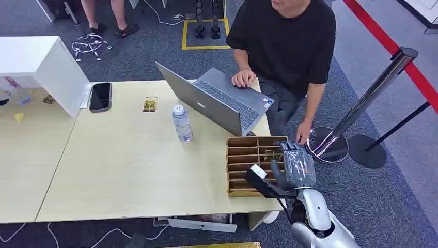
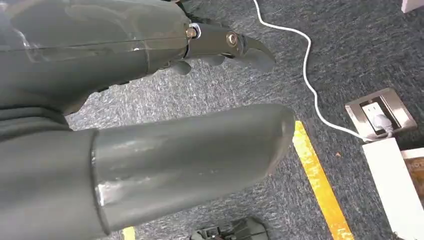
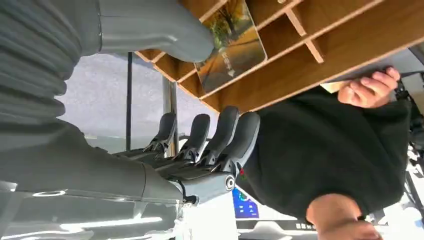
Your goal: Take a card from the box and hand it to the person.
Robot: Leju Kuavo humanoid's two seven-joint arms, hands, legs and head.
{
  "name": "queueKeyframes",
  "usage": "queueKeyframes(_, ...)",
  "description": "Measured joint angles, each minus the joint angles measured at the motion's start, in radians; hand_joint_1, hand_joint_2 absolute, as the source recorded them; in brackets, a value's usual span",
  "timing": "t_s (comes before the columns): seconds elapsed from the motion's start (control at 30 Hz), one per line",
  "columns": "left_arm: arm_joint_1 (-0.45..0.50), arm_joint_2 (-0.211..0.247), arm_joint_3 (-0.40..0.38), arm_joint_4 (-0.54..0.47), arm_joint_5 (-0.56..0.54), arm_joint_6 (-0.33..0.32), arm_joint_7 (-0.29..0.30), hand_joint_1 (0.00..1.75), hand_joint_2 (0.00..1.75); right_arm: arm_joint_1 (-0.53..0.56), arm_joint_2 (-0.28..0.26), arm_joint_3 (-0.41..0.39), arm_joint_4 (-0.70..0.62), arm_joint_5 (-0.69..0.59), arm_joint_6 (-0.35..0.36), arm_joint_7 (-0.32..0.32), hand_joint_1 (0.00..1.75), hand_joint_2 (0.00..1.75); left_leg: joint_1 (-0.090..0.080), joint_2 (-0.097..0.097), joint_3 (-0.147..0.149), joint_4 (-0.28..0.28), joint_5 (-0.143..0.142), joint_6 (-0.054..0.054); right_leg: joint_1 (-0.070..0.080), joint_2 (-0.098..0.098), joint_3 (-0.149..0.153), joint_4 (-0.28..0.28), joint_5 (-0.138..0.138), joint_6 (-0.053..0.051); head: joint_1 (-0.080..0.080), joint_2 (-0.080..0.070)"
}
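1. One slotted brown wooden box (image 1: 243,155) sits at the pale worktop (image 1: 129,170) corner.
2. One picture-printed card (image 3: 231,46) stands in a slot.
3. The right hand (image 1: 290,166) hovers beside it, fingers apart, empty.
4. The left hand (image 2: 150,100) hangs over carpet; it is open and empty.
5. One person (image 1: 289,41) sits behind.

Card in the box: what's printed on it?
The card carries a yellow-green autumn-tree picture; clearest in the right wrist view.

box (image 1: 238,170): tan wood
card (image 3: 231,46): golden autumn picture
worktop (image 1: 129,170): pale beige
laptop (image 1: 217,101): grey
phone (image 1: 100,96): black
shirt (image 1: 289,39): black
floor tape (image 2: 320,185): yellow
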Motion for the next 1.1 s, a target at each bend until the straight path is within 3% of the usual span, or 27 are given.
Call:
queueKeyframes(0.33,-0.003,-0.002,-0.005,0.000,-0.006,-0.001,0.001,0.00,0.00,-0.012,-0.011,0.005,0.048,0.006,0.056,0.005,0.86,1.75,0.000,0.000,0.000,0.000,0.000,0.000,0.000,0.000,0.000,0.000,0.000,0.000,0.000,0.000)
queueKeyframes(0.83,-0.006,-0.002,-0.005,0.000,-0.012,-0.001,0.001,0.00,0.00,-0.028,-0.013,0.014,0.071,-0.014,0.048,0.007,1.03,1.75,0.000,0.000,0.001,0.000,0.000,0.000,0.000,0.000,0.001,0.000,0.000,0.000,0.000,0.000)
queueKeyframes(1.03,-0.006,-0.002,-0.005,0.000,-0.012,-0.001,0.002,0.00,0.00,-0.028,-0.013,0.014,0.074,-0.015,0.041,0.006,1.31,1.75,0.000,0.000,0.001,0.000,0.000,0.000,0.000,0.000,0.001,0.000,0.000,0.000,0.000,0.000)
queueKeyframes(1.1,-0.006,-0.002,-0.005,0.000,-0.012,-0.001,0.001,0.00,0.00,-0.029,-0.013,0.014,0.076,-0.015,0.034,0.006,1.33,1.75,0.000,0.000,0.001,0.000,0.000,0.000,0.000,0.000,0.001,0.000,0.000,0.000,0.000,0.000)
